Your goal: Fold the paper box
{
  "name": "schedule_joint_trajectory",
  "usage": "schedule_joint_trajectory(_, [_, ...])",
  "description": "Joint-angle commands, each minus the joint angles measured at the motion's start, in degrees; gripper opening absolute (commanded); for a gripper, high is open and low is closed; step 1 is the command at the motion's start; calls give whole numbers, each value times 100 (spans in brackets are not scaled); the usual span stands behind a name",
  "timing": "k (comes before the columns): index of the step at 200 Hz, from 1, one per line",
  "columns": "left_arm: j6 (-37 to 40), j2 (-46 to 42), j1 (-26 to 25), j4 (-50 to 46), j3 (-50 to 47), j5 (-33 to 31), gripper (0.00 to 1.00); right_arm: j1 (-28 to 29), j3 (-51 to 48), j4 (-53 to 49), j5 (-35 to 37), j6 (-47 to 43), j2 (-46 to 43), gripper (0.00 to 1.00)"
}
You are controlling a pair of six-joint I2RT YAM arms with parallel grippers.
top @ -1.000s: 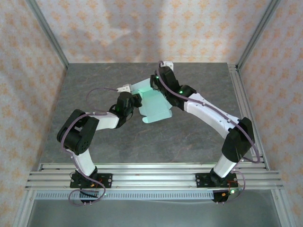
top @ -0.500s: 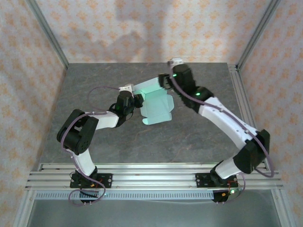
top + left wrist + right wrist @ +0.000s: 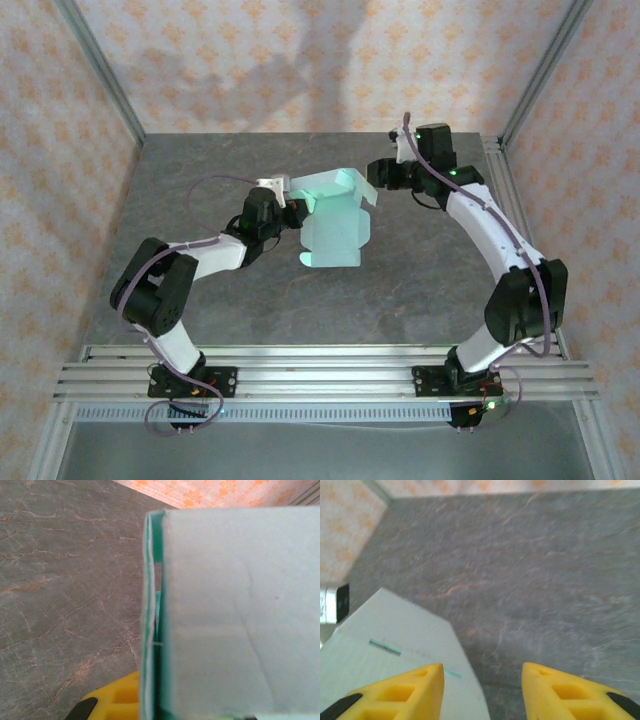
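1. Task item: the pale mint-teal thin-card paper box [image 3: 335, 222] is partly folded, with a broad flat panel, scalloped tabs along its right edge and a raised rear section. It sits at mid-tabletop between the two arms. I cannot tell whether its lower edge touches the surface.

2. Left wrist view: the paper box [image 3: 235, 605] shows a pale face and a teal, layered side edge running upright. One yellow finger [image 3: 117, 700] sits at the foot of that edge.

3. Left end effector [image 3: 288, 207]: clamped narrow on the left edge of the paper box.

4. Right end effector [image 3: 378, 178]: just beside the box's upper right corner. In the right wrist view, the right end effector [image 3: 481, 670] has its jaws apart with the edge of a pale panel and bare tabletop between them. The pale panel [image 3: 395, 645] with short teal slit marks lies under the left-hand finger.

5. Surroundings: dark grey stone-patterned tabletop [image 3: 420, 285], cream wallpaper [image 3: 300, 60] with orange floral motifs, aluminium posts [image 3: 100, 70] at the corners and aluminium rails [image 3: 320, 365] along the near edge.
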Motion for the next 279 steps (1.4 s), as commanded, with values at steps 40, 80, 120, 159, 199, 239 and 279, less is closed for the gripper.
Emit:
schedule_joint_trajectory(40, [-30,-186,44,-365,308,97,0,198,-88,-43,-924,-578,-259,40])
schedule_joint_trajectory(80, [-217,-100,44,-356,369,177,0,392,-280,-23,-975,-849,-337,40])
schedule_joint_trajectory(120, [-245,-119,56,-357,366,225,0,513,-428,116,-1051,-1035,-403,40])
schedule_joint_trajectory(159, [-267,-160,55,-313,325,288,0,580,-340,70,-958,-1168,-249,44])
schedule_joint_trajectory(199, [-199,-279,53,-313,254,336,0,762,22,-210,-242,-1325,2,42])
schedule_joint_trajectory(239, [-184,-371,53,-325,229,357,0,1212,160,-228,1380,-1425,135,37])
schedule_joint_trajectory(279, [-169,-417,44,-375,246,386,0,1738,-14,217,2772,-1676,159,36])
